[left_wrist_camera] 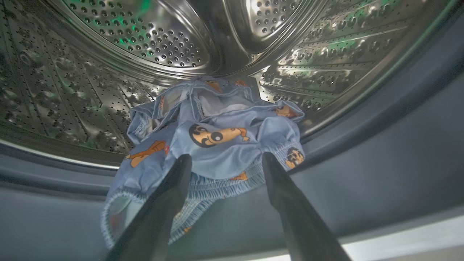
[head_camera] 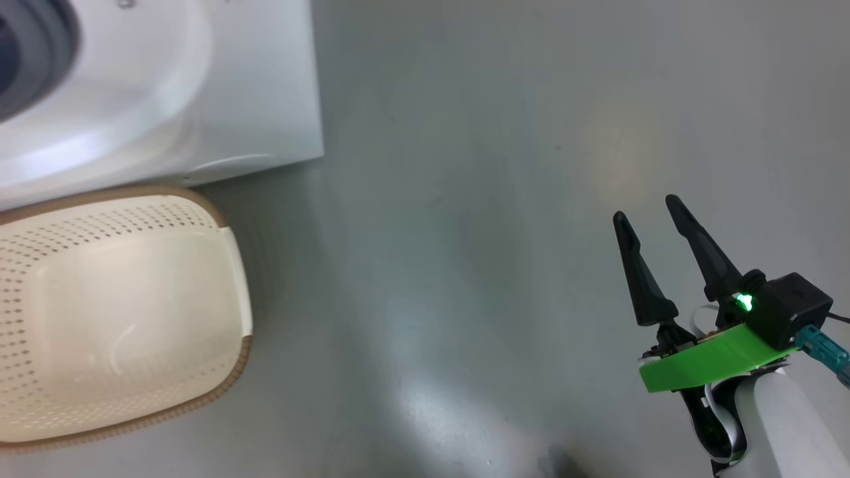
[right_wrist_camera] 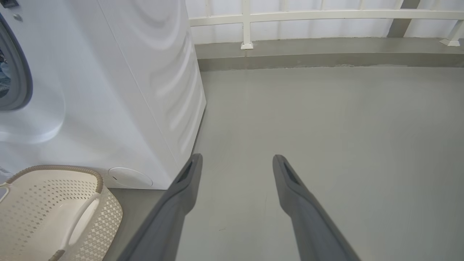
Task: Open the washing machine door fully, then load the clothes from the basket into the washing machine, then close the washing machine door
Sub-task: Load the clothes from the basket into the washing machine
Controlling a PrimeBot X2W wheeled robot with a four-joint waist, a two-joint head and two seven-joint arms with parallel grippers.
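Already clothes (left_wrist_camera: pixel 217 141) lie inside the washing machine (left_wrist_camera: pixel 145 40); left gripper (left_wrist_camera: pixel 226 156), right gripper (right_wrist_camera: pixel 237 157) both splayed.

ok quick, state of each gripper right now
left gripper: open, pointing at the clothes at the mouth of the drum, gripping nothing.
right gripper: open, empty, above the floor.

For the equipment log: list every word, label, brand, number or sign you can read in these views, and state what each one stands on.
None can be read in any view.
On the washing machine: plain white panels; a small dark mark at the top of its front is cut off and too small to read.
On the clothes: printed orange cartoon figures, no letters.
On the laundry basket: no label or text.
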